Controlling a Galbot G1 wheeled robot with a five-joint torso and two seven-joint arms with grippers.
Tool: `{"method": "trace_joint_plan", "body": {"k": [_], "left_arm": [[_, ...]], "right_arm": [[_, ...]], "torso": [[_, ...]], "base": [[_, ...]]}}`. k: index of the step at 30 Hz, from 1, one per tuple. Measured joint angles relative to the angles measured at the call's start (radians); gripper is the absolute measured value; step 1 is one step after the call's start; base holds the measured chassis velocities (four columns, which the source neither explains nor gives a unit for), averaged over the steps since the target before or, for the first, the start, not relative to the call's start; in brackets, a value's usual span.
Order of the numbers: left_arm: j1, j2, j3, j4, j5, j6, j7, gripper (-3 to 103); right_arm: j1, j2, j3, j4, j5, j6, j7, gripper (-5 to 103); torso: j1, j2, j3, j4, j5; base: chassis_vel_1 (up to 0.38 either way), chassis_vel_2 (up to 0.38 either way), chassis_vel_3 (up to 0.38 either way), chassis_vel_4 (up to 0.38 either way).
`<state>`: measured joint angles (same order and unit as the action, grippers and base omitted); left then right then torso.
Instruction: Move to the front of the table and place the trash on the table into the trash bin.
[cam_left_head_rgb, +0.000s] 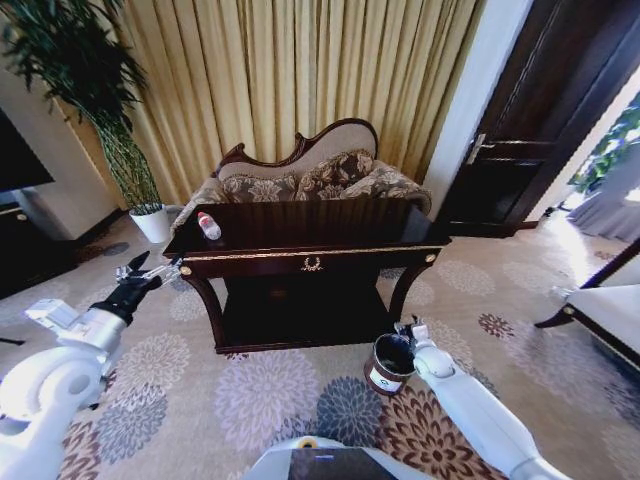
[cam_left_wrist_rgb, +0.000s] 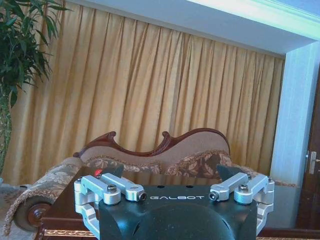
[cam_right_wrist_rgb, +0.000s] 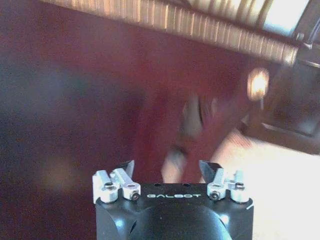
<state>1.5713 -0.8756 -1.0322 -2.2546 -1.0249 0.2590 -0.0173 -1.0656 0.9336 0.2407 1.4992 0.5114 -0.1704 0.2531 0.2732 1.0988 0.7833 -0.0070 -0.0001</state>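
Robot faces desk (cam_left_head_rgb: 300, 235); bin (cam_left_head_rgb: 390, 364) on carpet beside right pincer (cam_left_head_rgb: 407, 328).
Bottle (cam_left_head_rgb: 209, 226) lies at desk's left end: likely light, slick, crushable; grip mid-body. Left pincer (cam_left_head_rgb: 152, 266) spread, short of it; right pincer spread.

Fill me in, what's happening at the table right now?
The robot faces the table. The bottle lies on the tabletop near its left end, untouched. The left gripper is open, raised off the table's left front corner, short of the bottle. The right gripper is low beside the trash bin on the carpet, at the bin's rim.
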Motion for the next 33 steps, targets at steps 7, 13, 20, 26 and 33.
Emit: {"method": "trace_joint_plan", "body": {"k": [7,13,20,26,33], "left_arm": [[-0.004,-0.006,0.002,-0.001,-0.002,0.0,0.0,100],[-0.013,-0.013,0.014,-0.003,-0.004,0.0,-0.001,100],[-0.012,-0.008,0.013,-0.004,-0.007,0.003,-0.001,100],[-0.013,0.001,0.011,0.002,-0.008,0.004,-0.002,100],[-0.017,0.005,0.012,0.006,-0.008,0.005,-0.002,100]], "right_arm": [[0.0,-0.068,0.04,0.322,0.17,-0.011,0.087,96],[0.025,-0.122,0.018,0.483,0.203,-0.008,0.158,100],[0.018,-0.126,0.013,0.487,0.154,-0.007,0.141,100],[0.012,-0.122,0.009,0.49,0.151,-0.008,0.141,100],[0.022,-0.123,-0.007,0.49,0.161,-0.012,0.138,100]], "torso": [[0.0,0.0,0.0,0.0002,-0.0001],[0.0,0.0,0.0,0.0,0.0],[0.0,0.0,0.0,0.0,0.0002],[0.0,0.0,0.0,0.0001,0.0001],[0.0,0.0,0.0,0.0002,0.0001]], "base": [[0.0,0.0,0.0,0.0],[0.0,0.0,0.0,0.0],[0.0,0.0,0.0,0.0],[-0.006,0.004,0.009,-0.006],[-0.104,0.096,0.104,-0.1]]}}
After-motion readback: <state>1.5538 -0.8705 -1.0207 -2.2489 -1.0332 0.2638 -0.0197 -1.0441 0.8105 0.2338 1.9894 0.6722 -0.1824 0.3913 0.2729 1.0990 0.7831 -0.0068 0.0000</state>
